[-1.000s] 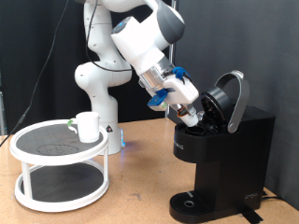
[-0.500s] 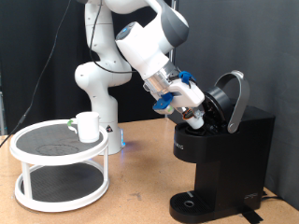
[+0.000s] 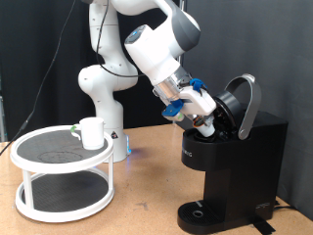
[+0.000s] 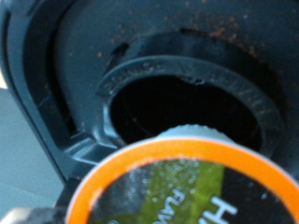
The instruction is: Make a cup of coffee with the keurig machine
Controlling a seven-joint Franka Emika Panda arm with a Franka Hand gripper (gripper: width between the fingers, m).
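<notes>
The black keurig machine (image 3: 238,157) stands at the exterior view's right with its rounded lid (image 3: 242,103) hinged open. My gripper (image 3: 206,122) is at the open top of the machine, shut on a small white pod (image 3: 204,123). In the wrist view the pod's orange-rimmed green lid (image 4: 192,185) fills the near field just in front of the round empty pod holder (image 4: 187,103). The white cup (image 3: 92,132) stands on the top tier of a round white stand at the exterior view's left, far from the gripper.
The two-tier round stand (image 3: 62,172) with black mesh shelves sits on the wooden table (image 3: 147,211). The arm's white base (image 3: 102,93) is behind it. The machine's round drip base (image 3: 201,213) holds no cup. A black curtain hangs behind.
My gripper with the pod has moved slightly right, closer to the machine's open pod holder. The cup and the machine have not moved.
</notes>
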